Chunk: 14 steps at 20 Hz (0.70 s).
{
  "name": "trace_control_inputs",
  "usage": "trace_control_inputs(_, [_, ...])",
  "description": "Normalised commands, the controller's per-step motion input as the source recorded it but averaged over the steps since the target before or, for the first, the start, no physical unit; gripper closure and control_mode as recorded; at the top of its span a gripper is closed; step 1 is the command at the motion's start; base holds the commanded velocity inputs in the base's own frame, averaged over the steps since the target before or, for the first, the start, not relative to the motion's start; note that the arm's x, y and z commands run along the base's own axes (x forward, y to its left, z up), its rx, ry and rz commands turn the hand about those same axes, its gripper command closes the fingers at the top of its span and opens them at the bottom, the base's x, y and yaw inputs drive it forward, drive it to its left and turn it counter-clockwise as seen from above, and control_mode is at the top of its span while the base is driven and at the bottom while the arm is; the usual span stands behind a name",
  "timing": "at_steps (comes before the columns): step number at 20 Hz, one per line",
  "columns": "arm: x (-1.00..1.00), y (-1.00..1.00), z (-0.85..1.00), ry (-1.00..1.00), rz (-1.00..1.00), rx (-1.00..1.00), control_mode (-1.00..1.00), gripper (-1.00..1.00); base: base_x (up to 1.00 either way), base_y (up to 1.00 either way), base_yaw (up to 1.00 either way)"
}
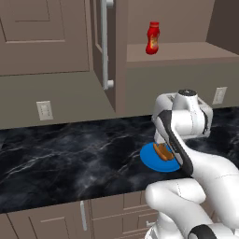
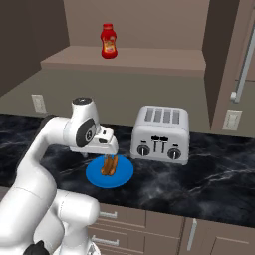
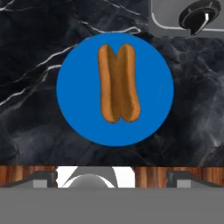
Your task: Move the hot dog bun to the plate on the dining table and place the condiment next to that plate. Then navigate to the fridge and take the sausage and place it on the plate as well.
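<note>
Now hot dog bun (image 3: pixel 118 83) lying on blue plate (image 3: pixel 74 113), fingers (image 2: pixel 110 157) spread apart above, holding nothing

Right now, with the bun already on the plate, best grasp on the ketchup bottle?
Grip the ketchup bottle around its red body, below the cap, coming in level from the front. It stands upright on the shelf above the counter with walls behind and beside it, so a side grasp probably suits. The gripper is open.
</note>
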Motion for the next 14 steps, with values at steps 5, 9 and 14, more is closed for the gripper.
trace_control_inputs(5, [0.36, 0.00, -0.33, 0.00, 0.00, 0.00, -1.00, -1.00, 0.00, 0.00, 0.00])
trace_control_inputs(9, [0.34, -0.10, -0.26, 0.00, 0.00, 0.00, -1.00, -1.00, 0.00, 0.00, 0.00])
trace_control_inputs(14, [0.26, -0.15, -0.33, 0.00, 0.00, 0.00, -1.00, -1.00, 0.00, 0.00, 0.00])
